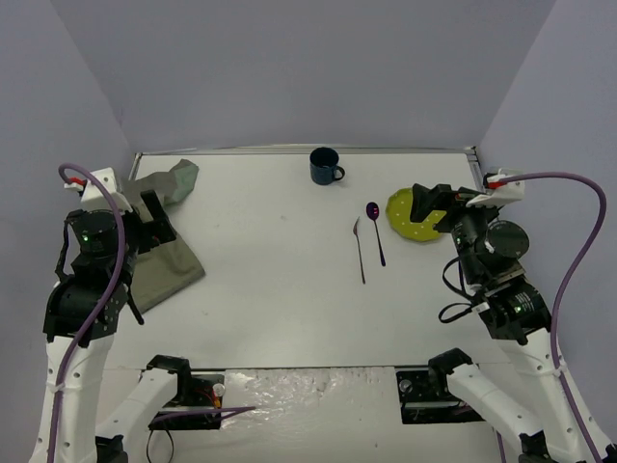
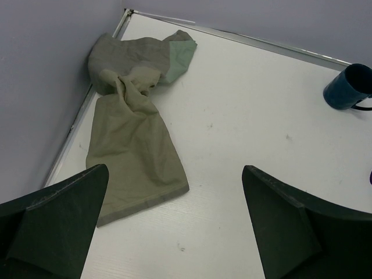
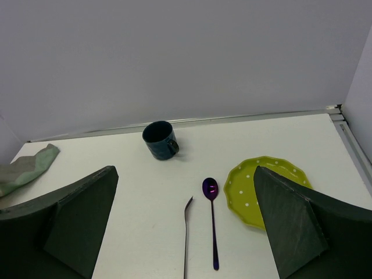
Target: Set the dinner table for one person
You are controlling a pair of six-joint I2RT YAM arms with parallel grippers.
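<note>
Nothing is laid yet, I'd say: the bench (image 1: 270, 299) spreads under the mug (image 1: 325, 166), with the placemat (image 2: 133, 151) bunched well left of it. The left pincer (image 2: 174, 174) gapes wide and empty by the placemat, and the right pincer (image 3: 185, 174) is wide too. Next: grip and spread the placemat.

Fixed camera above and behind my bases looks down the large white tabletop (image 1: 289, 299). Left wrist camera hangs nearer, angled toward the far-left corner; right wrist looks low toward the back wall (image 3: 174, 52). All share the dark blue mug (image 1: 325, 166).
</note>
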